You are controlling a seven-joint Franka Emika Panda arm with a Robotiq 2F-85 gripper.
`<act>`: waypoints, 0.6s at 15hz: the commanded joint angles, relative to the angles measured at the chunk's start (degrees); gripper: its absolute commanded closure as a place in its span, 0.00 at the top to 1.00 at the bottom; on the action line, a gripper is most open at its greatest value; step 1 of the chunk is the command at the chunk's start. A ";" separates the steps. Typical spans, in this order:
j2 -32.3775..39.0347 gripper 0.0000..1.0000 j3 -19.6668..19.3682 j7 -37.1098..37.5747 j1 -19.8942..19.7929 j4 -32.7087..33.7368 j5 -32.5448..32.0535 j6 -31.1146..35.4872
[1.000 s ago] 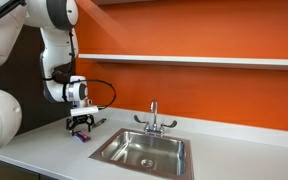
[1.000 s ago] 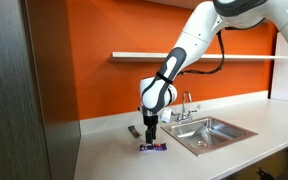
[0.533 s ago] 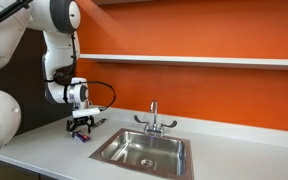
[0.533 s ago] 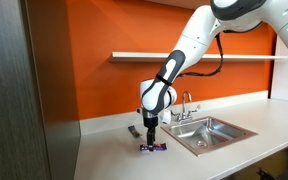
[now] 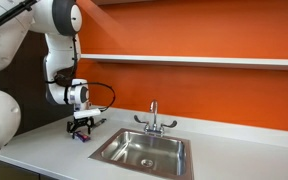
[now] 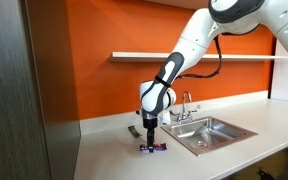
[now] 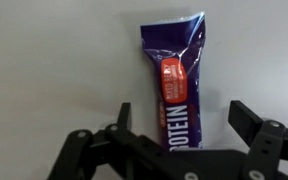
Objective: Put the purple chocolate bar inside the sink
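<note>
The purple protein bar (image 7: 176, 75) lies flat on the white counter; it also shows in both exterior views (image 6: 153, 147) (image 5: 83, 137). My gripper (image 7: 183, 118) is open and hangs just above it, one finger on each side of the bar, not closed on it. In the exterior views the gripper (image 6: 151, 136) (image 5: 81, 126) points straight down over the bar. The stainless steel sink (image 5: 143, 152) (image 6: 213, 132) sits in the counter beside it, with a chrome two-handled faucet (image 5: 154, 118) at its rear.
A slim dark bar (image 6: 133, 131) lies on the counter behind the gripper. An orange wall with a white shelf (image 5: 194, 60) runs along the back. A dark cabinet side (image 6: 24, 90) stands at the counter's end.
The upper arm has shifted slightly; the gripper stays over the bar with no clear change in its opening.
</note>
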 commanded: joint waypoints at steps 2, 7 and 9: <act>0.79 0.75 1.59 -1.78 -1.98 1.35 -0.42 -0.67; 1.10 0.38 1.71 -1.95 -2.39 1.72 -0.29 -0.73; 1.21 0.22 1.74 -2.07 -2.63 1.99 -0.20 -0.74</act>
